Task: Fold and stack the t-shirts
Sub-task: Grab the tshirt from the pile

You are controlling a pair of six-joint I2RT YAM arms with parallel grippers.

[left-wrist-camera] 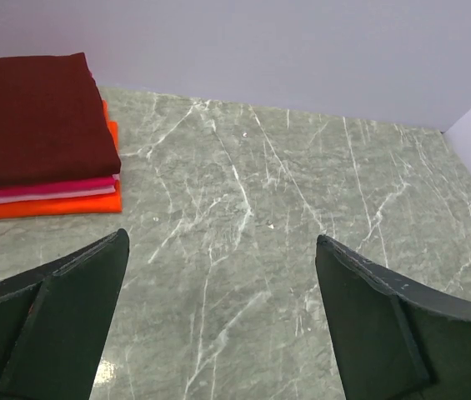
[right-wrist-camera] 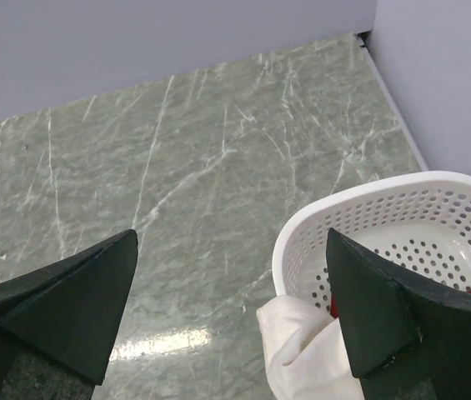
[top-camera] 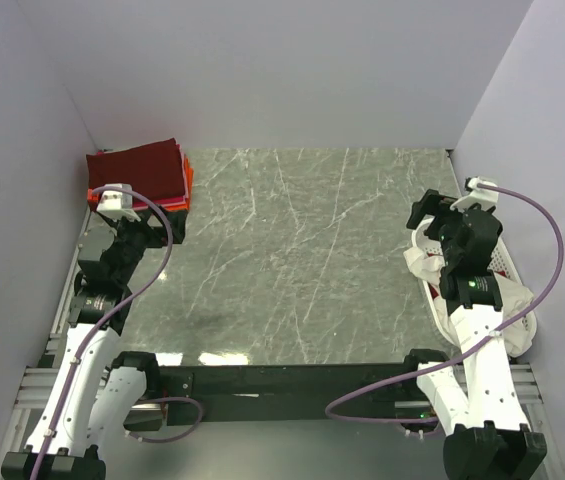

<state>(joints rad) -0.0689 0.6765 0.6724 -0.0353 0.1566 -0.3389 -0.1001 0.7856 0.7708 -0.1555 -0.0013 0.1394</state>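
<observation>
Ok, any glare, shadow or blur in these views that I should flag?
Top external: white glare on the table along its near edge, a soft shadow just beyond it, otherwise sharp. Left wrist: small glare low on the table, folded t-shirts crisp. Right wrist: a glare streak on the table, basket holes in focus.
</observation>
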